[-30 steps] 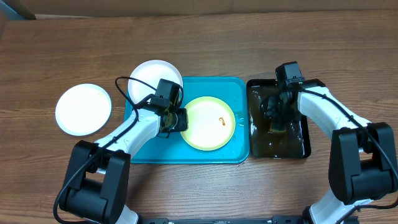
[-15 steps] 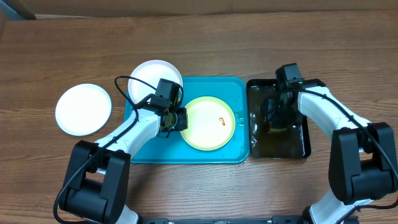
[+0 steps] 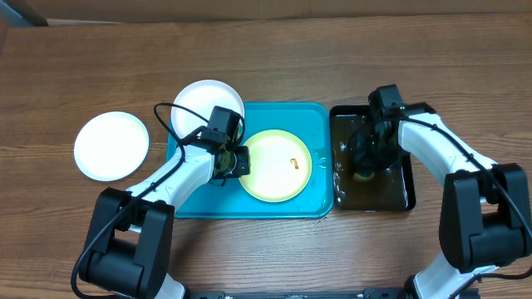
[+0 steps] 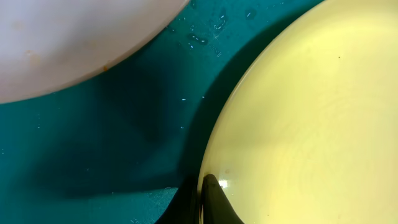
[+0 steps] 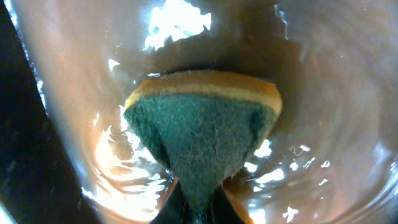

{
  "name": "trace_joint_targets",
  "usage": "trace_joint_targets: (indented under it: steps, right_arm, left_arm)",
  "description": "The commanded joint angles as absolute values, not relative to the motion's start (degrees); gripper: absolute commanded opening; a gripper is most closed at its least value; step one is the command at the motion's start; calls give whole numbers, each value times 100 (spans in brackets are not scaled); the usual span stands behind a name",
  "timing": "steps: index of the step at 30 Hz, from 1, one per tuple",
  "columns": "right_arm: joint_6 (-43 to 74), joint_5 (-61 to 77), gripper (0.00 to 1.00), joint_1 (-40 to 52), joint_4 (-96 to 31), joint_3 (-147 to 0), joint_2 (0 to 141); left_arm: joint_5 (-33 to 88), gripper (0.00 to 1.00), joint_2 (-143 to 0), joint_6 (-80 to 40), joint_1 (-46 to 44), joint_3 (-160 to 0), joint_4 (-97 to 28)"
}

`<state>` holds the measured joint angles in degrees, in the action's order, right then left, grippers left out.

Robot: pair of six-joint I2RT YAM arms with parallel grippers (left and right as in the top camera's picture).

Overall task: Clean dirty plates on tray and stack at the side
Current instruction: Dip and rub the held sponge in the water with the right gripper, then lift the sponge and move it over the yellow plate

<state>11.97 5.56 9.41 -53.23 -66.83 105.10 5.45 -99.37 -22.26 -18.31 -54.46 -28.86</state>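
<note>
A pale yellow-green plate (image 3: pixel 278 164) with a small orange smear lies in the blue tray (image 3: pixel 249 206). My left gripper (image 3: pixel 241 162) is shut on its left rim; in the left wrist view the fingertips (image 4: pixel 211 199) pinch the yellow-green plate (image 4: pixel 311 118). A white plate (image 3: pixel 199 104) leans over the tray's back left corner and shows in the left wrist view (image 4: pixel 68 37). Another white plate (image 3: pixel 111 146) lies on the table at the left. My right gripper (image 3: pixel 366 166) is shut on a green and yellow sponge (image 5: pixel 202 134), dipped in the water of the black tray (image 3: pixel 391 199).
The black tray of brownish water stands right against the blue tray's right side. Water drops (image 4: pixel 205 37) lie on the blue tray floor. Bare wooden table (image 3: pixel 266 58) runs behind both trays.
My right gripper has shifted slightly back in the black tray with the sponge. The yellow-green plate has slid a little to the left in my left gripper.
</note>
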Motion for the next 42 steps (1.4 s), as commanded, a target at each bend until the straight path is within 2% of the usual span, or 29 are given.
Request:
trace_joint_targets:
  steps: [1, 6, 11, 18, 24, 27, 35, 42]
  right_arm:
    - [1175, 246, 4, 969, -5815, -7415, 10431]
    - [1201, -849, 4, 1092, -6445, -7898, 10289]
    - [1201, -1240, 4, 1253, -6440, -7898, 10250]
    - [1194, -582, 4, 1299, -6377, -7898, 10250]
    - [1192, -526, 4, 1299, -6294, -7898, 10250]
    - [1081, -550, 4, 1308, -6276, -7953, 10250]
    - [1378, -1597, 4, 1372, -6884, -8632, 10248]
    - [1520, -2274, 4, 1645, -6987, -8624, 10254]
  left_arm:
    - [519, 4, -9977, -2185, -1837, -5415, -2952]
    - [416, 4, -9977, -2187, -1835, -5415, -3009]
    - [19, 4, -9977, -2541, -1835, -5415, -3109]
    - [-196, 4, -9977, -2731, -1835, -5415, -3192]
    - [-198, 4, -9977, -2762, -1831, -5415, -3142]
    - [-285, 4, -9977, -3140, -1831, -5413, -3170]
    - [-360, 4, -9977, -3404, -1831, -5413, -3212]
    - [-357, 4, -9977, -3623, -1831, -5413, -3227]
